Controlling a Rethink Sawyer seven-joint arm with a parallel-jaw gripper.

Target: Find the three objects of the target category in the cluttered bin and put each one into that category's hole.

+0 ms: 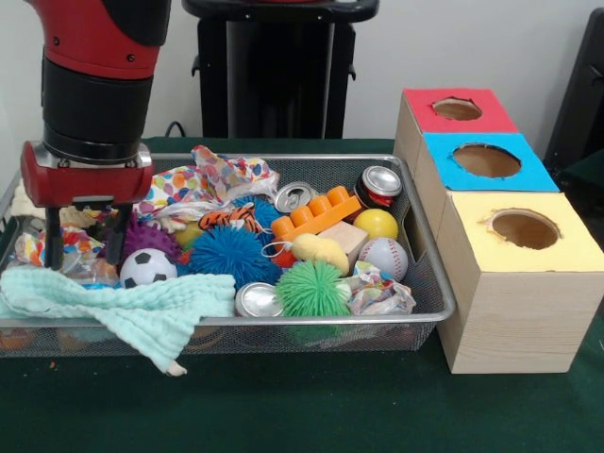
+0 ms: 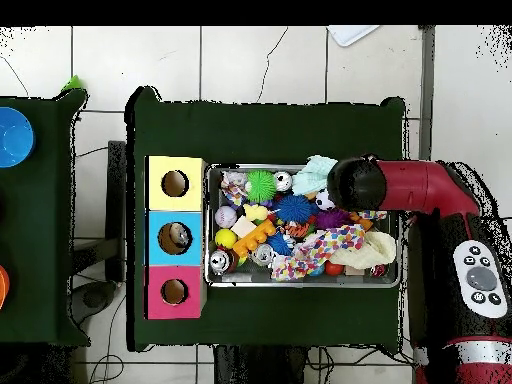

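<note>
Open gripper (image 1: pixel 84 247) poised low in mesh bin (image 1: pixel 429 274); crinkly clear container (image 1: pixel 80 266), bluish-glinting, directly below; blue-box hole (image 1: pixel 486 160) toward three o'clock.

Bin (image 1: pixel 429 283): on the table, left of the boxes in front view.
Hole (image 1: pixel 486 160): middle box of three in a row.
Gripper (image 1: pixel 83 247): over the bin's left end.
Cloth (image 1: pixel 123 307): draped over the near rim.

Red arm (image 2: pixel 420 190) reaches over right end of mesh bin (image 2: pixel 300 281); toys heaped inside; three-holed box (image 2: pixel 176 237) just left; something pale inside blue hole (image 2: pixel 175 238)
</note>
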